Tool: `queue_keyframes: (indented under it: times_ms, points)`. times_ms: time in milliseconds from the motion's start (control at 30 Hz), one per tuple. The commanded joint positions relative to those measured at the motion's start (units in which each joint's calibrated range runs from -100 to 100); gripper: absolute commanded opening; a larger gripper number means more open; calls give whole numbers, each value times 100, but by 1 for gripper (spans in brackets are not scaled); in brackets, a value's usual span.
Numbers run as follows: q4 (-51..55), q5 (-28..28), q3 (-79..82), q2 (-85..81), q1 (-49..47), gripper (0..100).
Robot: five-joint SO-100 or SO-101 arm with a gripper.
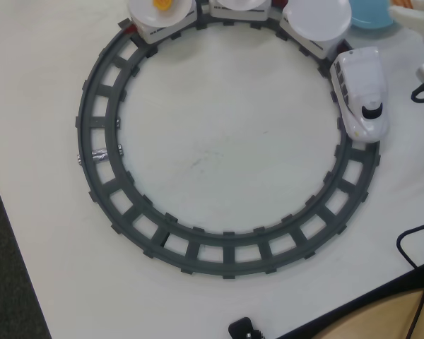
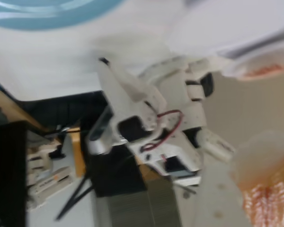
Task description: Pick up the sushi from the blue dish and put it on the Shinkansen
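Note:
In the wrist view the sushi (image 2: 270, 201) fills the lower right corner as a blurred orange piece with pale stripes over a white base. It sits against the pale jaw of my gripper (image 2: 265, 161), which is shut on it. The blue dish (image 2: 47, 14) shows at the top left of that view, bare where visible. In the overhead view the blue dish (image 1: 371, 14) lies at the top edge, and a white part of my gripper (image 1: 418, 21) pokes in at the top right corner. The Shinkansen (image 1: 362, 92) stands on the right side of the track, with white-plate carriages (image 1: 316, 20) behind it.
The grey circular track (image 1: 226, 258) takes up most of the table. A yellow egg piece (image 1: 162, 3) rides one carriage plate at the top left. Black cables (image 1: 418, 244) lie at the right. The table edge runs along the bottom right and the left.

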Motion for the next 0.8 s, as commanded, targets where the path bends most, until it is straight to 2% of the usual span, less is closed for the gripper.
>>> queue_keyframes:
  times_ms: [0, 233, 467, 767]
  points:
    - [-77, 0, -640, 528, -342, 2]
    - [-633, 209, -1376, 1664, -879, 2]
    - [-145, 204, -2579, 2699, -949, 2]
    - [317, 209, -2498, 3075, -879, 2]
